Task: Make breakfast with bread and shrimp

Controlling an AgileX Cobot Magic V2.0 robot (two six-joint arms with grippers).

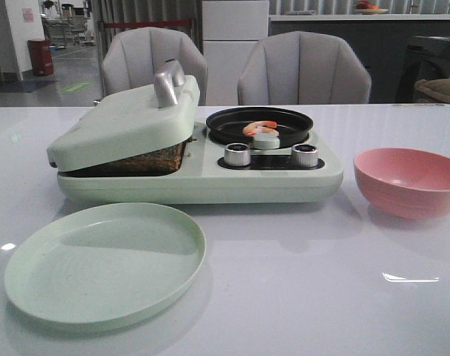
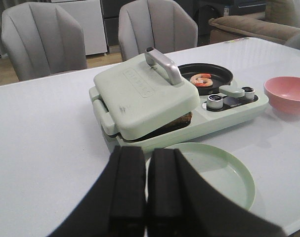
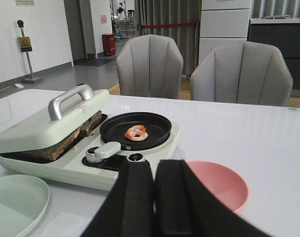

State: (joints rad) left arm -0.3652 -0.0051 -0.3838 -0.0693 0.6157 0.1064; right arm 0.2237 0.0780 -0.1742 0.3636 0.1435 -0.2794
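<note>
We note coarse brown bread (image 1: 139,160) under the propped lid (image 1: 121,122), glossy curled shrimp (image 3: 136,133) in the round black pan (image 3: 112,129); left gripper (image 2: 146,190) and right gripper (image 3: 154,197) mostly closed, holding nothing.

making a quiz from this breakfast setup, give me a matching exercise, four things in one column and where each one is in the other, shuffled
Things:
1. bread
2. shrimp
3. pink bowl
4. green plate

Places:
A. in the round black pan
B. on the table in front of the appliance, empty
C. under the tilted lid with the silver handle
D. on the table to the right of the appliance

Pairs: 1-C, 2-A, 3-D, 4-B
</note>
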